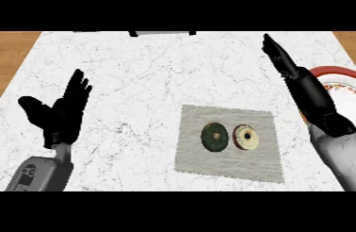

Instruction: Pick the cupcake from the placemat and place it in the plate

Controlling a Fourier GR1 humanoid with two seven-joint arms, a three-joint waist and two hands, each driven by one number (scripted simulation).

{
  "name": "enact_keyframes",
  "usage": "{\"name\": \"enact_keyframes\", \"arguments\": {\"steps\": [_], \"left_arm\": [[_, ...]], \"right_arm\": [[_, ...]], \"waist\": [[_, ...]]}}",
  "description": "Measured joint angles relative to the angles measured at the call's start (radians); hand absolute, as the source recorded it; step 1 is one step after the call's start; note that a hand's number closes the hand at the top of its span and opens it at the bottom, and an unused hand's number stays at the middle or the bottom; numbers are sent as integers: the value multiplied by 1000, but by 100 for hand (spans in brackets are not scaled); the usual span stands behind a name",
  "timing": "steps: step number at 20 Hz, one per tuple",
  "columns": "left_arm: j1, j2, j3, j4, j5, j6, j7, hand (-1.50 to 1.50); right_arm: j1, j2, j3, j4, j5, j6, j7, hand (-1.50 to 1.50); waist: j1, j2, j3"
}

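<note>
Lying on the placemat [208, 162] (grey), the cupcake [245, 137] is apart from the plate [342, 74].

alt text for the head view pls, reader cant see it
A dark green item and a cream item, both round, lie side by side on a grey placemat on a white counter. The right robot hand, fingers straight, overlaps a red-rimmed plate at the right edge; the left robot hand rests open at the left.

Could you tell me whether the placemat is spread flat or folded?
Spread flat: the placemat lies as one whole rectangle, all four edges showing, no fold.
</note>
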Motion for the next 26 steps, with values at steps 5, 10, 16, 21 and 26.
{"name": "enact_keyframes", "arguments": {"steps": [5,10,16,21,26], "left_arm": [[49,32,-26,-2,-61,9,11,0],[101,44,-55,31,-93,12,25,0],[141,34,-73,35,-103,14,24,0],[147,24,-97,17,-129,16,36,0],[130,19,-98,20,-136,5,50,0]], "right_arm": [[50,70,-49,-66,-137,-7,112,150],[63,-132,-15,-53,128,-63,162,150],[258,75,-45,-64,98,-293,81,-150],[412,136,-25,-58,20,-197,-164,-150],[427,30,21,-66,171,-190,-118,-150]], "waist": [[4,14,-22],[-23,10,-43],[-30,19,-28],[-7,23,-29],[5,24,-32]]}}
